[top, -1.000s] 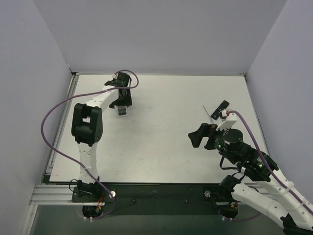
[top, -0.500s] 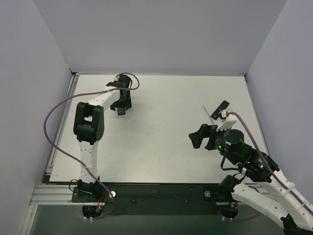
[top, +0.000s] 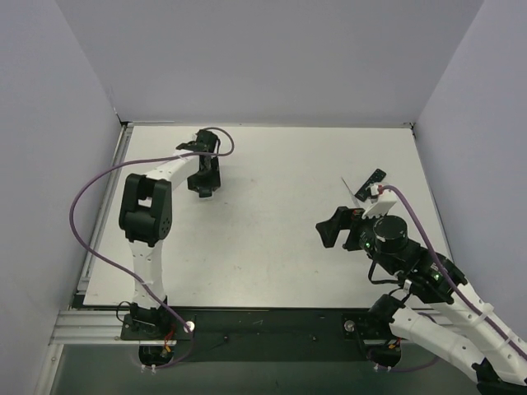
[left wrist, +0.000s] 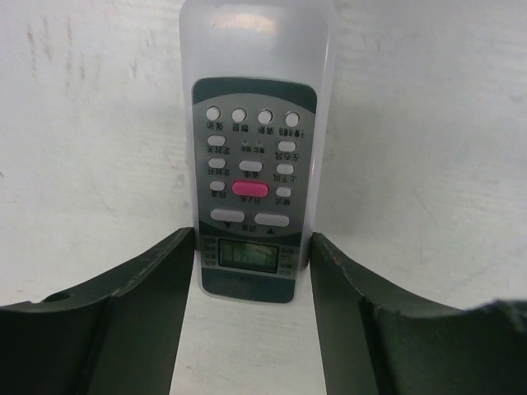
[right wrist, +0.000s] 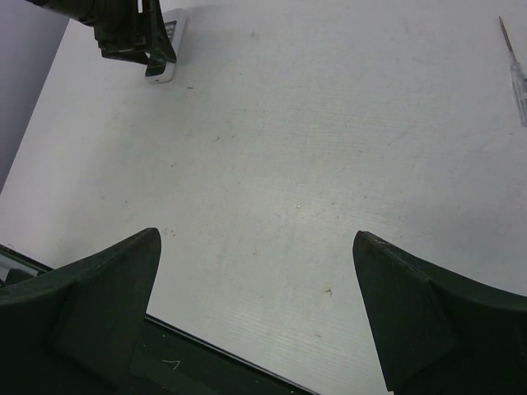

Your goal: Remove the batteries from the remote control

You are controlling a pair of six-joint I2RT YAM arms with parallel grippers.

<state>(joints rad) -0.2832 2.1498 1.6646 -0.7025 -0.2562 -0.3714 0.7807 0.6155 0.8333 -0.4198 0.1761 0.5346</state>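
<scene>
At the far left of the white table (top: pixel 280 214), the left gripper (left wrist: pixel 252 237) has its two dark fingers set against the long sides of the remote control (left wrist: pixel 251 164), a white plastic handset with a grey-green button panel, a pink key and a small display. No gap shows on either side, so I judge it clamped on the end nearest the display. The remote lies flat with its buttons facing up. The batteries are nowhere in view, and any battery cover is presumably on the hidden underside.

The middle of the table is bare.

Further right, the right gripper (right wrist: pixel 257 239) hangs above the surface, well apart from the remote, with its fingers spread wide and nothing between them. Beyond it lie a thin silver stick (right wrist: pixel 514 66) and, in the overhead view, a small black bar (top: pixel 375 176) touching a whitish strip (top: pixel 360 187). What these are is too small to tell.

The risks come from the hold. The casing is smooth and pinched at one end only, so lifting or turning it over could let the long free end swing down, or let the remote slide out and drop. A tilted lift could also scrape the far end along the table. With the other arm so far away, nothing would catch it
</scene>
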